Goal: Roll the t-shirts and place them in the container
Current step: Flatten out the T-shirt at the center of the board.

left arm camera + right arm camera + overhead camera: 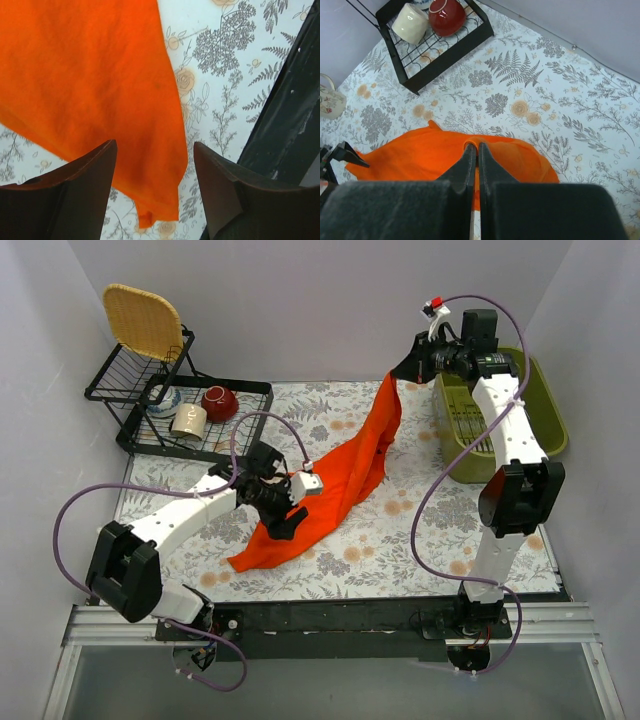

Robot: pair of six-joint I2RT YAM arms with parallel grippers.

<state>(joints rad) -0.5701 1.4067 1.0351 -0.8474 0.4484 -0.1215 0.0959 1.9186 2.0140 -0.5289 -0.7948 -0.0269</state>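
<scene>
Right gripper [474, 148], fingers pressed together, pinches a fold of the orange-red t-shirt [343, 475] and holds that end high at the far side of the table, so the garment hangs down and slants toward the near left, where its lower end lies spread on the floral-print table cover [420, 540]. Left gripper [154, 150] stands with jaws part open above the shirt's lower part, closed on nothing; whether its fingers touch the cloth cannot be told. Pale plain walls enclose the table on three sides. A black wire dish rack [245, 430] sits at the far left corner with a red bowl [219, 400] and a cream mug [188, 419] lying in it, and a tan woven basket [143, 320] is propped on the rack's raised back part. An olive-green plastic bin [548, 405] rests at the far right, behind the right arm. Only the overhead view takes in both arms, the bin and the shirt's full diagonal sweep. The right wrist view looks down past the closed fingers onto the draped fabric [420, 155], the rack [445, 50] and a flowered ceramic piece [330, 100] at the left edge. The left wrist view shows the shirt's hem [90, 75] close up, ending just short of the black rail [282, 115] along the table's near edge.
</scene>
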